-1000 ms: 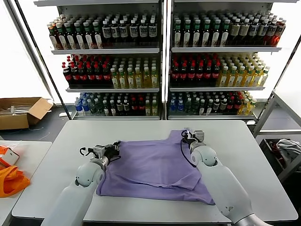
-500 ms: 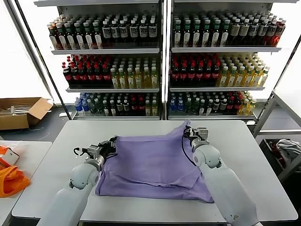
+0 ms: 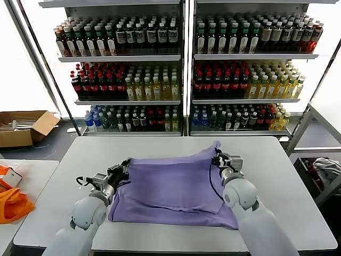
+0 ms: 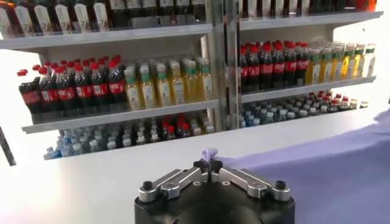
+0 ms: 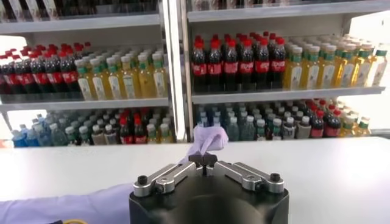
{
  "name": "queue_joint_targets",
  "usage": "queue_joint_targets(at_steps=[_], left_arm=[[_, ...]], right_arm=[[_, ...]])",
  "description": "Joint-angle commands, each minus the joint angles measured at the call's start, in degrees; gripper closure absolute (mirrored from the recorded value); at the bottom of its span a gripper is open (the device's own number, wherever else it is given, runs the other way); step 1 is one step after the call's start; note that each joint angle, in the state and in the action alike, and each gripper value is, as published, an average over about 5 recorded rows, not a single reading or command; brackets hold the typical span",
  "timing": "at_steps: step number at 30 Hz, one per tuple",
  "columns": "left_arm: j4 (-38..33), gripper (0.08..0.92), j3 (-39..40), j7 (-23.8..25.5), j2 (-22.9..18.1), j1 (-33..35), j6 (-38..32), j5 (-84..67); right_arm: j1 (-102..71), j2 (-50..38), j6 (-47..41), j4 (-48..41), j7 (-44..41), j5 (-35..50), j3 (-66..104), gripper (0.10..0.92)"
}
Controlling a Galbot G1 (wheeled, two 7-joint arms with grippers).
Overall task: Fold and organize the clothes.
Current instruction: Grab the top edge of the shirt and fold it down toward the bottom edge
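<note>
While both arms reach over the near half of the counter [image 3: 277, 170], each tool is pinched tight on a far corner of the lavender T-shirt [image 3: 170, 186]. The left tool [image 3: 121, 172] has its fingers closed on the shirt's far left corner, a small tuft of purple fabric poking up between the tips in the left wrist view [image 4: 209, 159]. The right tool [image 3: 218, 158] clamps the far right corner, which stands up in a little peak above the closed fingers; the right wrist view shows that bunched fabric rising from between the tips [image 5: 203, 159].

Between the two tools the shirt's far edge is lifted off the counter and sags slightly in the middle, while the near part lies flat on the white surface, with a folded layer showing along the near right side. Beyond the counter stand shelves of bottled drinks [image 3: 160, 74]. To the robot's left are an open cardboard box [image 3: 24, 127] on the floor and an orange fabric item [image 3: 13, 205] on a side table.
</note>
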Motion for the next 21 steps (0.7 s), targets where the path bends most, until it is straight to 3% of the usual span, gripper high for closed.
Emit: queue_joint_targets(at_steps=[1,21], left_arm=[[-8.2,0.916,-1.6,0.2,-1.5,10.1,-0.4,2.2],[-10.2,0.916,-2.4,0.6,-3.4,17.2,-0.3,6.5]], right_arm=[[-12.8,-0.4,-0.6,8.7,2.1,-1.8,2.7,0.917],[-20.5,-1.2,-0.9,12.3,3.6,-4.6,4.9,0.917]])
